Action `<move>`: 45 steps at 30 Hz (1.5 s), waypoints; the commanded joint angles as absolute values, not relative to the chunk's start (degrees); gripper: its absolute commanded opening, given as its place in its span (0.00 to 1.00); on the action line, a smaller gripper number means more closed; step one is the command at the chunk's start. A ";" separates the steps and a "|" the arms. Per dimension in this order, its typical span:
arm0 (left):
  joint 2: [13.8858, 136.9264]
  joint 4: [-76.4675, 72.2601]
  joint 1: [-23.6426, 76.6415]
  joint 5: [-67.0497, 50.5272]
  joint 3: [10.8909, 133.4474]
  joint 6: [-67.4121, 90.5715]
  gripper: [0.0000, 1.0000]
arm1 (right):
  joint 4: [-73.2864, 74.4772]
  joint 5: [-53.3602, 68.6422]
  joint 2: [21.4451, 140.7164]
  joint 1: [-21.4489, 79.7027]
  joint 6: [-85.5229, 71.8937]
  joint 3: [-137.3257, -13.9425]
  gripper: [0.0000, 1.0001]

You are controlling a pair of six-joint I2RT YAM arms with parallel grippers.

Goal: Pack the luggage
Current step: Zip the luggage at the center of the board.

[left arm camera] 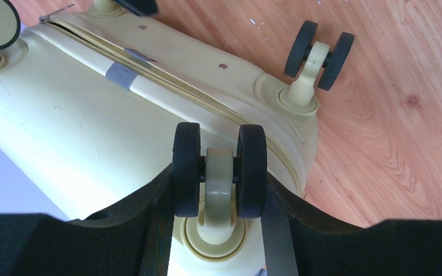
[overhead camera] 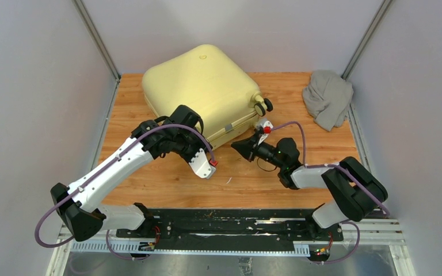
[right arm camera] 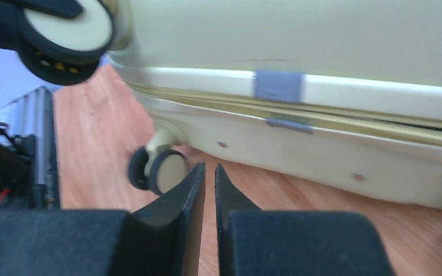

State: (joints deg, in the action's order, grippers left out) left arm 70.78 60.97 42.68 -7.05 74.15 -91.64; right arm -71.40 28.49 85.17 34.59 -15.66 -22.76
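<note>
The pale yellow luggage (overhead camera: 207,80) lies shut on the wooden table (overhead camera: 253,184), its wheeled end facing me. A zipper seam with a strip of grey tape (left arm camera: 119,75) runs along that end. My left gripper (overhead camera: 185,118) sits at the left corner of the end. In the left wrist view the left gripper (left arm camera: 218,178) is shut on a cream-and-black twin wheel (left arm camera: 218,169), one finger on each tyre. My right gripper (overhead camera: 236,146) hovers well above the table in front of the luggage (right arm camera: 322,52). The right gripper (right arm camera: 210,168) is shut with nothing in it, beside a lower wheel (right arm camera: 158,169).
A crumpled grey cloth (overhead camera: 328,99) lies at the back right corner. Grey walls close in the table on three sides. A black rail (overhead camera: 224,221) with the arm bases runs along the near edge. Another wheel pair (overhead camera: 260,106) sticks out at the luggage's right corner.
</note>
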 commanded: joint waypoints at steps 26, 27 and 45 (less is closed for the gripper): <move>56.19 50.19 42.63 -0.18 70.87 -91.89 0.00 | -85.32 44.70 103.48 8.21 -33.39 -37.70 0.51; 56.09 50.20 42.63 -0.20 70.84 -91.73 0.00 | -85.03 45.49 104.06 8.26 -33.77 -38.53 0.51; 55.89 50.19 42.63 -0.09 71.35 -91.41 0.00 | -88.92 50.83 103.41 8.70 -35.70 -30.60 0.60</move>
